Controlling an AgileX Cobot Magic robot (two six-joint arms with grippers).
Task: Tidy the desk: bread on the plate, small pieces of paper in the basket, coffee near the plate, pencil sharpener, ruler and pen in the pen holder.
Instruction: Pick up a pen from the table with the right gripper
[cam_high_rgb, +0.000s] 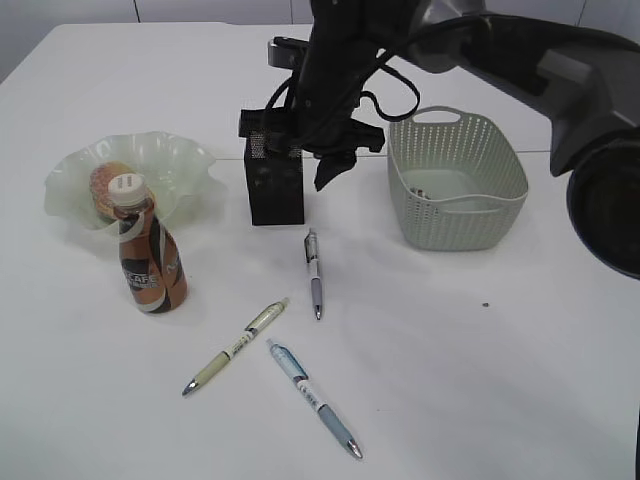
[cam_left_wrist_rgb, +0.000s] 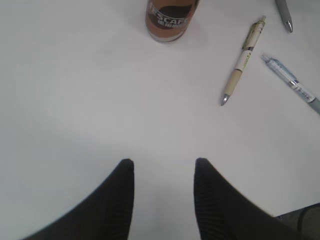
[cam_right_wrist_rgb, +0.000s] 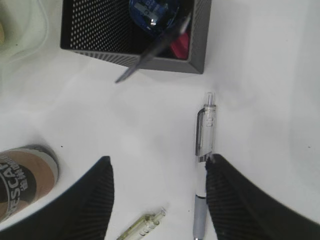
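Pens lie loose on the surface: blue pen (cam_high_rgb: 313, 398) nearest, cream pen (cam_high_rgb: 236, 346) at nine o'clock, grey pen (cam_high_rgb: 314, 272) beyond. Right claw (cam_right_wrist_rgb: 159, 192) hangs spread over it; left claw (cam_left_wrist_rgb: 164, 167) spread, empty. Pen holder (cam_high_rgb: 274, 177) farther back.

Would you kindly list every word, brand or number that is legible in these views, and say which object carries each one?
"ESCAF" – partial brand lettering on the coffee bottle, cut off by the frame in the left wrist view; the same letters show partly in the right wrist view.
Cream pen: dark print on the barrel, too small to read.
Light blue pen: printed marks, too blurred to read.
Grey pen, pen holder, basket: no text visible.
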